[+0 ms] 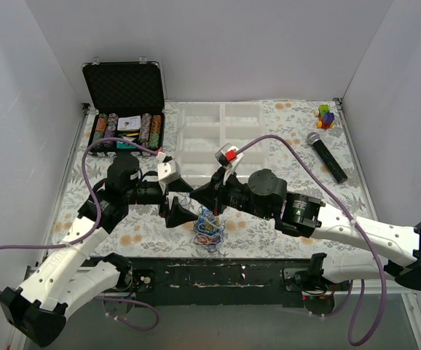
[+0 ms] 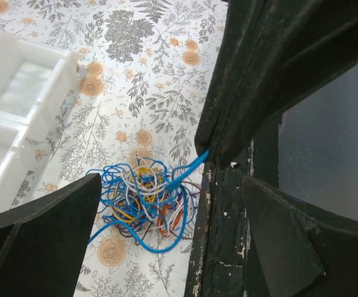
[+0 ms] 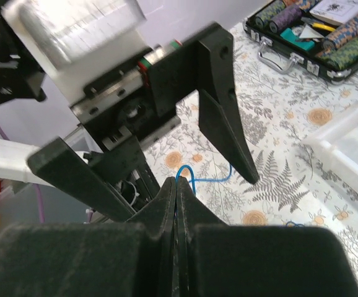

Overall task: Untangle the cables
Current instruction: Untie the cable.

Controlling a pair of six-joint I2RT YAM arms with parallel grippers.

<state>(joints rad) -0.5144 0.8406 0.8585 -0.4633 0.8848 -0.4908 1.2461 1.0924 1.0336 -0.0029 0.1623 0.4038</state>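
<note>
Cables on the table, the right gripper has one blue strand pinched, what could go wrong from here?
The right gripper is shut on a single blue strand; with the left gripper open and holding nothing, pulling may just drag the whole tangle along. The tangle lies near the table's front edge, so it could slide off. The grippers are close and might collide.

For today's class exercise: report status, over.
Left fingers wide open. Right fingers shut on blue strand running up from the cables. White tray close by.
</note>
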